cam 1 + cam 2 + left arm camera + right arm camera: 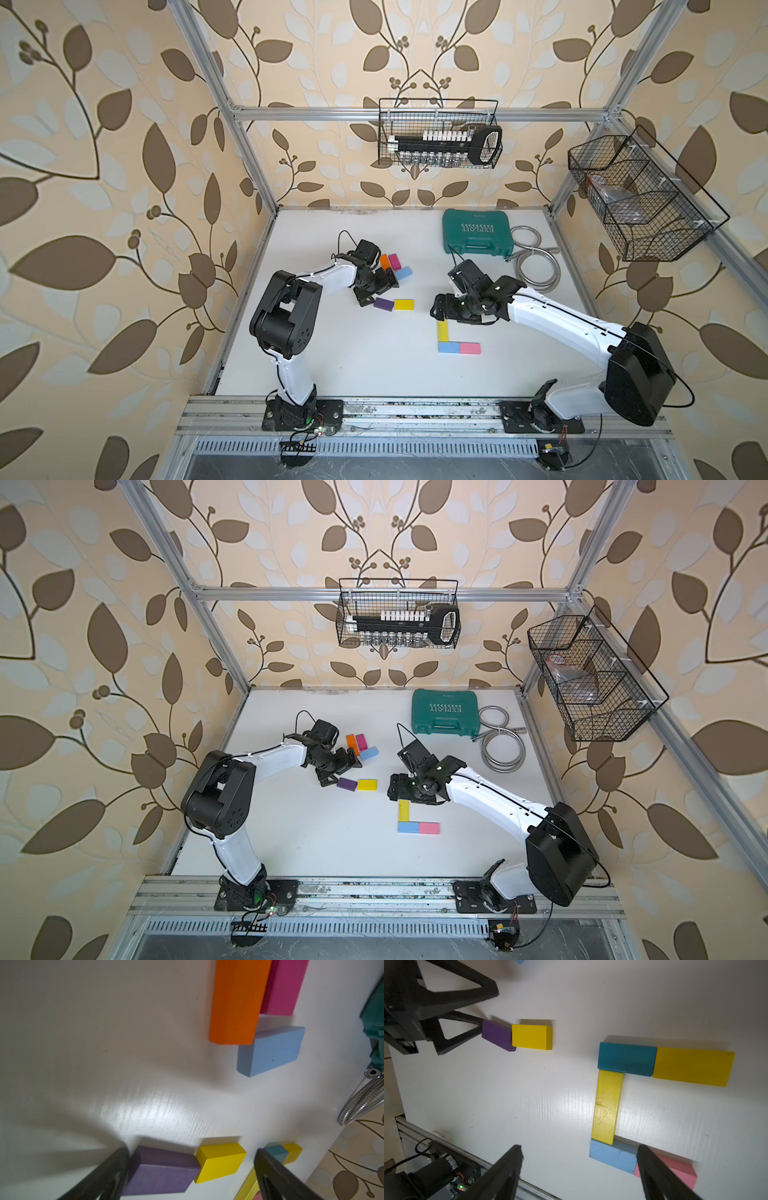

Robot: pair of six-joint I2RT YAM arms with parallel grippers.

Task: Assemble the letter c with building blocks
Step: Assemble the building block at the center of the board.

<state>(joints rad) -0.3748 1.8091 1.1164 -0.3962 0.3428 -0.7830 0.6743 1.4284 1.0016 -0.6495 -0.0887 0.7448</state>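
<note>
A partial C lies on the white table. In the right wrist view it is a teal block [627, 1058] and a yellow block [693, 1066] in a row, a long yellow bar [607, 1106], then a light blue block [612, 1156] and a pink block [683, 1172]. My right gripper [579, 1151] hangs open over its upper corner, holding nothing. In a top view it [437, 308] hides the teal row. Loose purple [383, 304] and yellow [404, 304] blocks lie side by side. My left gripper [191, 1153] is open, one fingertip [475, 1026] against the purple block's end. Orange [234, 1001], magenta [282, 987] and light blue [270, 1051] blocks lie beyond.
A green tool case [476, 237] sits at the back right, with a coiled metal hose [536, 266] beside it. Wire baskets hang on the back wall [440, 133] and the right frame [644, 199]. An aluminium rail [415, 411] carrying both arm bases runs along the front edge.
</note>
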